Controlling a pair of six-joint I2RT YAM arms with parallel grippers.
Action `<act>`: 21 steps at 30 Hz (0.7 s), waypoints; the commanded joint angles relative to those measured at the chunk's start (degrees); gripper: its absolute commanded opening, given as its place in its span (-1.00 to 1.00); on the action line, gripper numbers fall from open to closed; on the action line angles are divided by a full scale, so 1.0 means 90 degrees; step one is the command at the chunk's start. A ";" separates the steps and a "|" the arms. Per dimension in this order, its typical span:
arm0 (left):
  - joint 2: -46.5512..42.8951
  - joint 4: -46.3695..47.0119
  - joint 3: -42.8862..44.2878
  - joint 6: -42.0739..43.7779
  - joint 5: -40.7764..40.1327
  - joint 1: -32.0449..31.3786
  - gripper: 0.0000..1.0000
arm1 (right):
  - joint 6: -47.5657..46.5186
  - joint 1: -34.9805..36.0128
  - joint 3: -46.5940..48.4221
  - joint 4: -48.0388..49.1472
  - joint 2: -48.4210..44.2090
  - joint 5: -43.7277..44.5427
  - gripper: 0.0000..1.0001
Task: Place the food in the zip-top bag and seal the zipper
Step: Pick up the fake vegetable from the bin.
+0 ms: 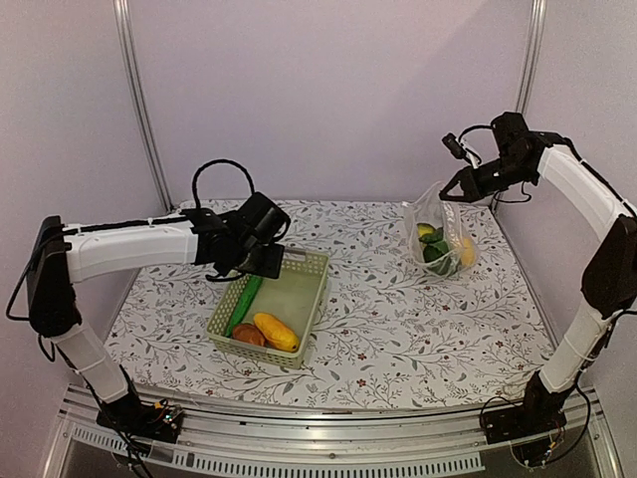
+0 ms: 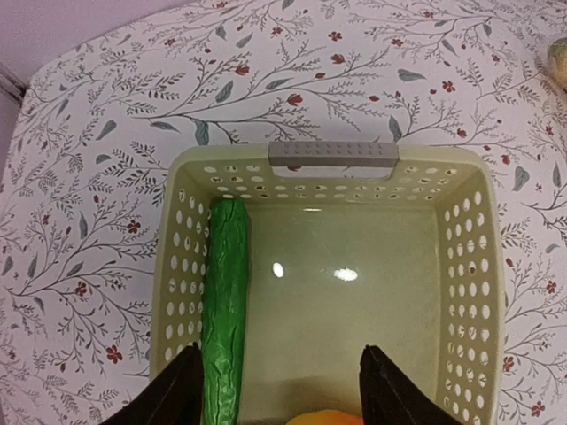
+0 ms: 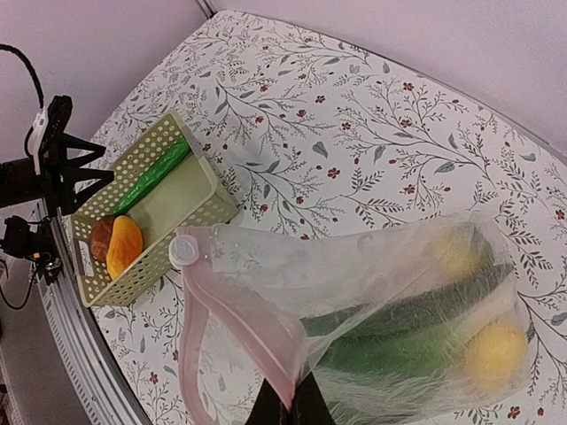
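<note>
Now, left gripper point(image 2: 279, 359): jaws apart; long green plastic cucumber point(image 2: 224, 310) lies lower left, lengthwise up-frame
right gripper point(image 3: 288, 409): clamped on clear zip-top bag point(image 3: 381, 292)

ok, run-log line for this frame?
left gripper: open above pale green slatted basket | right gripper: shut on pinkish zipper of clear zip-top bag | basket: green cucumber, reddish-brown round piece, orange-yellow piece | bag: green and yellow food

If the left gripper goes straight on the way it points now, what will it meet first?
The left gripper would probably meet the basket on its bare floor, one finger perhaps touching the cucumber first; depth is unclear.
</note>
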 commanded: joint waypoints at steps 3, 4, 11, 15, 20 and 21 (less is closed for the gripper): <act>0.0272 -0.0614 0.0214 0.0203 0.0689 0.0517 0.18 | -0.0278 0.0095 -0.0251 -0.0032 -0.0447 -0.0257 -1.00; 0.0390 -0.0663 0.0326 0.0253 0.0730 0.0586 0.17 | -0.0286 0.0104 -0.0272 -0.0026 -0.0474 -0.0271 -1.00; 0.1256 -0.0805 0.1094 0.0691 0.0886 0.0962 0.08 | -0.0287 0.0129 -0.0371 -0.0006 -0.0640 -0.0263 -1.00; 0.1786 -0.1009 0.1573 0.0879 0.0731 0.1075 0.06 | -0.0297 0.0135 -0.0406 -0.0003 -0.0675 -0.0260 -1.00; 0.2369 -0.1155 0.2008 0.1020 0.0441 0.1139 0.08 | -0.0306 0.0155 -0.0454 0.0010 -0.0686 -0.0274 -1.00; 0.2470 -0.1172 0.2066 0.1027 0.0426 0.1161 0.08 | -0.0314 0.0154 -0.0459 0.0012 -0.0686 -0.0275 -1.00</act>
